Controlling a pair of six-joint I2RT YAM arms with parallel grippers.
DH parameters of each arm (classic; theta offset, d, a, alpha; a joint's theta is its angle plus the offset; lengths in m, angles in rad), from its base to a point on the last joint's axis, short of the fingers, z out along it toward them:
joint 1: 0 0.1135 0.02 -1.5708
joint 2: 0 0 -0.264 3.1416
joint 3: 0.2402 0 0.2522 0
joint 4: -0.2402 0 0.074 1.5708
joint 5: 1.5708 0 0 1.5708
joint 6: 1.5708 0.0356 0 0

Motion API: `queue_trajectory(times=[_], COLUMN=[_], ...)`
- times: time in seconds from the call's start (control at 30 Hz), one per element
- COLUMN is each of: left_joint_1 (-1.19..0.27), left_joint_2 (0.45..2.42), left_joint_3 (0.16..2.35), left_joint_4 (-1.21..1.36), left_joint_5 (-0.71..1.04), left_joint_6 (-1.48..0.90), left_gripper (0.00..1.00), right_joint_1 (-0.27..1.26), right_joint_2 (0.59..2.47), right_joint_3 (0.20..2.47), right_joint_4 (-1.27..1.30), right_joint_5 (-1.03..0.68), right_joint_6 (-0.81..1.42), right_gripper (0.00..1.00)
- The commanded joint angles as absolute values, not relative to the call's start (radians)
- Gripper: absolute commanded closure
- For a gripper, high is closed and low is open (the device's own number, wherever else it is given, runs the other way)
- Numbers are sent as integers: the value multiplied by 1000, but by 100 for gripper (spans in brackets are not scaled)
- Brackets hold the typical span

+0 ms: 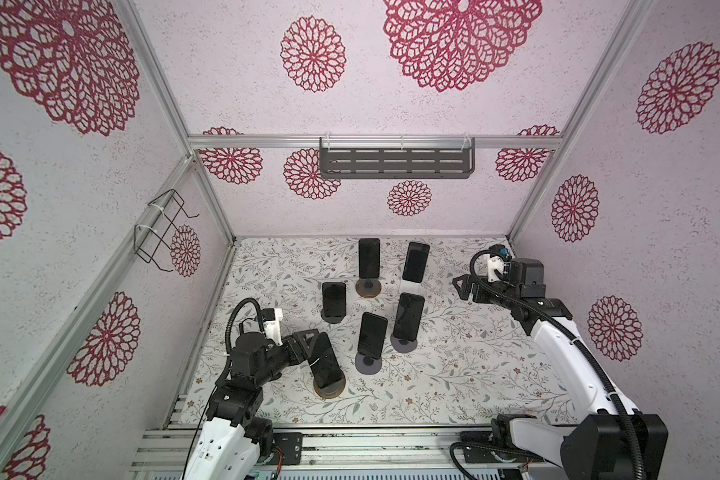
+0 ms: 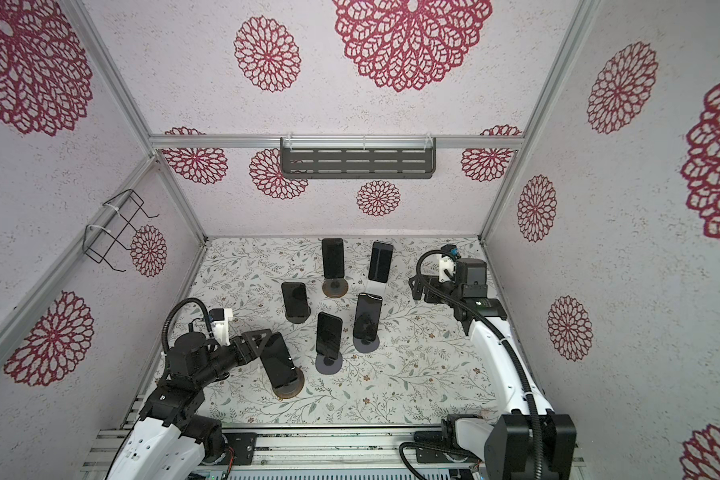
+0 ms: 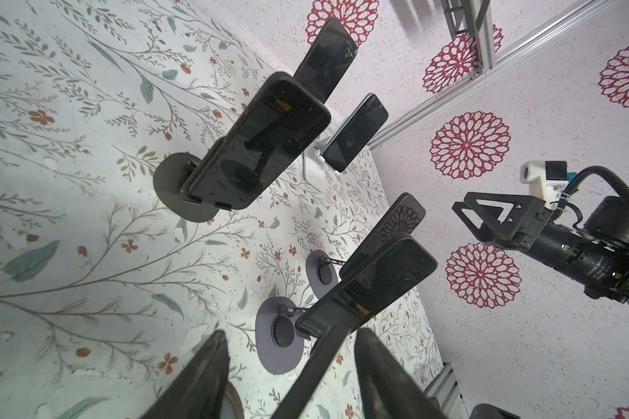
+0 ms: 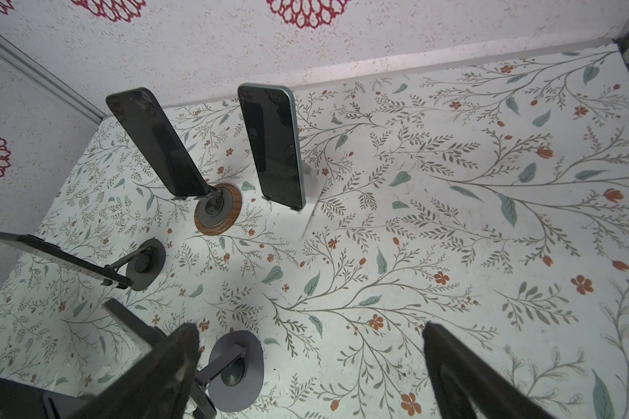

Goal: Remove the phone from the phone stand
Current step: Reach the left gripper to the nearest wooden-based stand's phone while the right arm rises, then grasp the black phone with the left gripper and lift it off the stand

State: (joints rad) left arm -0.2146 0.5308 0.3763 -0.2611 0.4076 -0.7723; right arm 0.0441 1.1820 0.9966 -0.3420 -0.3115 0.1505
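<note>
Top views: both show the floral table (image 1: 454, 374) with the phone at the left arm and five other phones (image 1: 372, 334) on their own stands out ahead of that hand.
Nearer arm: the left gripper (image 1: 313, 341) is at the phone (image 1: 326, 363). The right gripper (image 1: 460, 287) hangs well apart, across the table, past the other phones.
Phone stand: the phone stand (image 1: 329, 390) has a round, wood-rimmed base and sits below the left hand. The phone rests in its cradle, not yet lifted.
Phone axis: the long axis rises from the cradle, tilted. Upper end is at the left fingers, lower end down away from them.
Left wrist view: the phone shows edge-on between the two fingers (image 3: 200, 377), with a gap on each side. Jaws apart, straddling it, no clamp seen.
Right hand: jaws wide apart, nothing between them.
Judgement: the move calls for a pinch across the thin dimension, then a draw up along the long axis and out of the cradle. A sideways pull would likely tip the stand.
</note>
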Motion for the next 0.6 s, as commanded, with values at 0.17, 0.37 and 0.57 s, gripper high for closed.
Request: queue_trajectory(times=[0.17, 0.37, 0.57], left_joint_1=[-246, -256, -262], left_joint_2=[543, 543, 554], left_joint_3=[382, 379, 384], left_joint_4=[-256, -259, -263], left_joint_5=[395, 384, 370], left_joint_6=[-784, -785, -779], left_gripper=[46, 57, 64], right_joint_1=[46, 46, 46], right_joint_2=[1181, 1186, 1193], right_joint_3=[1029, 1026, 1025], right_joint_4=[-347, -348, -353], right_joint_5=[-319, -307, -300], right_joint_6=[142, 144, 146], right_gripper=[1, 1, 1])
